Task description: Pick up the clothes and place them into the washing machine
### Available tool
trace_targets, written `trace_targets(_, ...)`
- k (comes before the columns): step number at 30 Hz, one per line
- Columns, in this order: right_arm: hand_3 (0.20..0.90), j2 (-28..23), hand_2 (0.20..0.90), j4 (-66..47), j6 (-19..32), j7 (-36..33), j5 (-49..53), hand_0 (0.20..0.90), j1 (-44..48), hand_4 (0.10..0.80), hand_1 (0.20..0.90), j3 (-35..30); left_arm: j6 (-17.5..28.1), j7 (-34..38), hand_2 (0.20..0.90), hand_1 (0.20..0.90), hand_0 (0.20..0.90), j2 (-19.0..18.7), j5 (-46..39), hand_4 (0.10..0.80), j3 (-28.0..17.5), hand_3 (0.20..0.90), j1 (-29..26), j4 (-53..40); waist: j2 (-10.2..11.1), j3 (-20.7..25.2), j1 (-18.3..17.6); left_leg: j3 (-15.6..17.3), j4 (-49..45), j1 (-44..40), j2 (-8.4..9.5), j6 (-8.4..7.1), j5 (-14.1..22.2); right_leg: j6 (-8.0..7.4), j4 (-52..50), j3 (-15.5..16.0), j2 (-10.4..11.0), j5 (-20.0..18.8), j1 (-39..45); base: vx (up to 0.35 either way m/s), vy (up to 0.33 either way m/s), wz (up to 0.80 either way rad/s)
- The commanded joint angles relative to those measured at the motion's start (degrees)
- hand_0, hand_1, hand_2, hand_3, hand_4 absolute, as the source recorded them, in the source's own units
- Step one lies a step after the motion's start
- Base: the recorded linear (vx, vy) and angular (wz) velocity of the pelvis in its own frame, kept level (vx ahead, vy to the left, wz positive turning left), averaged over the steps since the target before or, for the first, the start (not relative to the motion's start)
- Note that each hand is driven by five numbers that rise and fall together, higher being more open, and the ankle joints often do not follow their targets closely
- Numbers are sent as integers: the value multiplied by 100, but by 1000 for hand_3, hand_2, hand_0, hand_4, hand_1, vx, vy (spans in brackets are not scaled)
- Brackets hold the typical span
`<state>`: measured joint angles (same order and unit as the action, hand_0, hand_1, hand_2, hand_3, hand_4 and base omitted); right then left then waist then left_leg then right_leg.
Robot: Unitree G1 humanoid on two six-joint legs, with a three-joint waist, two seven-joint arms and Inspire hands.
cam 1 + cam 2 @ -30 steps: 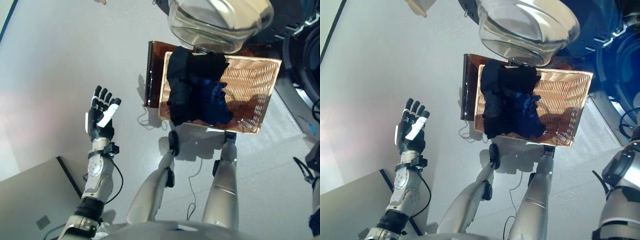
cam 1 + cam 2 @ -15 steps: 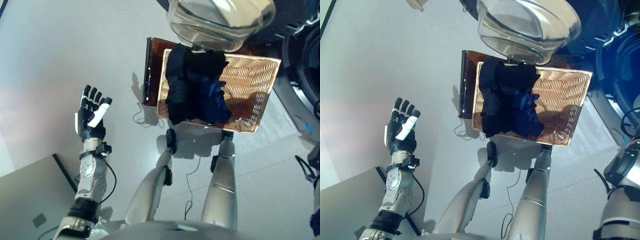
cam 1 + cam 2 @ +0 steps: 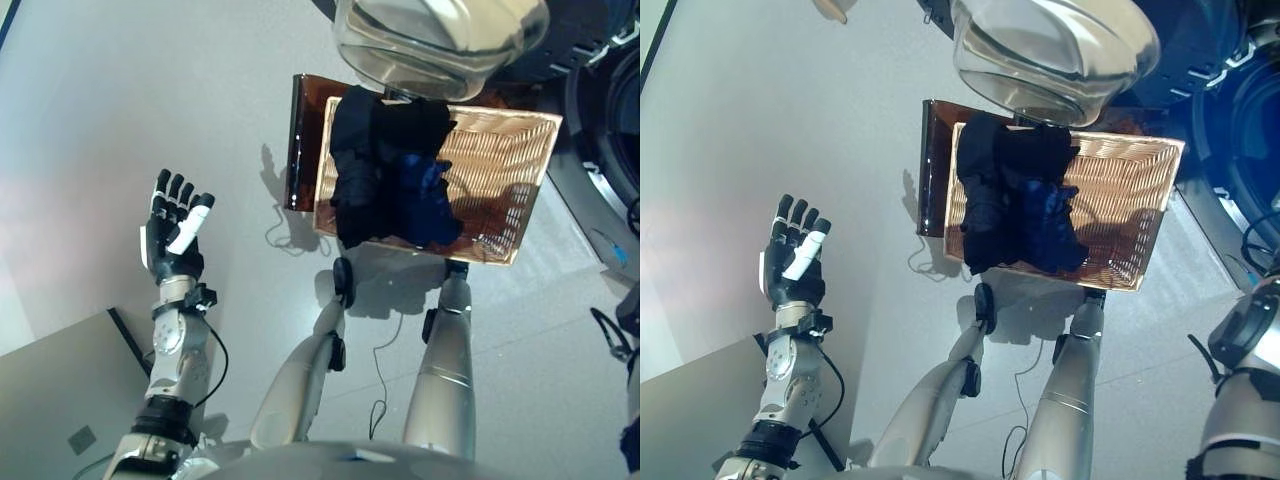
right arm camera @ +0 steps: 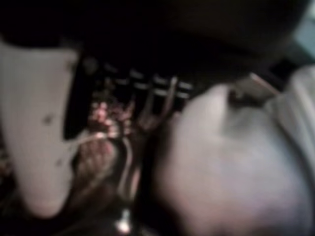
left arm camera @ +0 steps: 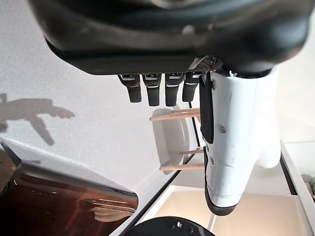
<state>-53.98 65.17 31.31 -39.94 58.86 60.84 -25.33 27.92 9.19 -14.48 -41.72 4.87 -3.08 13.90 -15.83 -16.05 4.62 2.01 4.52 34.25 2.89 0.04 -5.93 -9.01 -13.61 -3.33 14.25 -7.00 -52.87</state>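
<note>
A pile of black and navy clothes (image 3: 388,172) lies in the left half of a wicker basket (image 3: 505,190), which rests on a brown stand straight ahead. Above the basket hangs the washing machine's glass door (image 3: 440,40), swung open. The dark drum opening (image 3: 612,110) is at the far right. My left hand (image 3: 175,228) is raised over the bare floor well left of the basket, fingers straight and spread, holding nothing. The left wrist view shows that hand (image 5: 172,39) with its white thumb extended. My right hand (image 4: 44,123) shows only in the right wrist view, dark and blurred.
The brown stand under the basket juts out at its left side. A grey platform (image 3: 60,390) fills the lower left corner. A wooden chair leg (image 3: 830,8) shows at the top edge. In the left wrist view, a white chair with wooden legs (image 5: 172,140) stands on the floor.
My left hand has drifted left, away from the basket, staying open. The basket and clothes have not moved.
</note>
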Motion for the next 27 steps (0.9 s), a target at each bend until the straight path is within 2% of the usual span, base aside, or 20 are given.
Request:
trace_targets(1,900,-887,900,-357,480,91,-619,900,-234,800,900,740,619,75,900,900,900,-160,-29,800,-360,900,467,-380,-214,614,66,-18,48,-488,-353,-1034,390,61,16,106,-201,154,211,0,0,0)
trace_targets(5,900,-643,900,-137,77,246,-903,900,-466,800,900,895,618,42,900,900,900,-168,-51,800,-306,900,438,-313,-131,571,59,-29,48,-577,-356,-1016,400,59,73,162,-177,134,404,0,0,0)
trace_targets(10,900,-9,900,293,-684,777,-1636,900,-919,800,900,1586,597,-3,900,900,900,-188,30,800,-238,900,328,-192,26,471,44,-10,48,-781,-375,-981,393,61,203,251,-150,38,717,-26,-22,1)
trace_targets(13,900,333,900,178,-871,943,-2081,900,-1291,800,900,1718,553,-46,900,900,900,-160,60,800,-304,900,344,-139,101,438,14,-5,48,-929,-371,-930,445,56,247,263,-143,50,899,-12,3,2)
trace_targets(16,900,629,900,191,-1004,1099,-2522,900,-1487,800,900,1992,573,-94,900,900,900,-155,53,800,-379,900,397,-169,158,428,36,-29,48,-1009,-334,-880,411,52,335,292,-81,-6,1064,-19,20,6)
trace_targets(21,900,913,900,63,-1097,1167,-3016,900,-1800,800,900,2086,583,-128,900,900,900,-187,148,800,-508,900,387,-118,256,446,54,-54,48,-1117,-284,-825,425,36,478,335,-12,-32,1311,-16,15,5)
trace_targets(27,900,1362,900,-530,-1093,1130,-3612,900,-2377,800,900,2149,617,-100,900,900,900,-155,246,800,-740,900,383,-75,389,415,37,-116,48,-1217,-284,-785,408,16,671,460,-28,-94,1619,-13,-8,4)
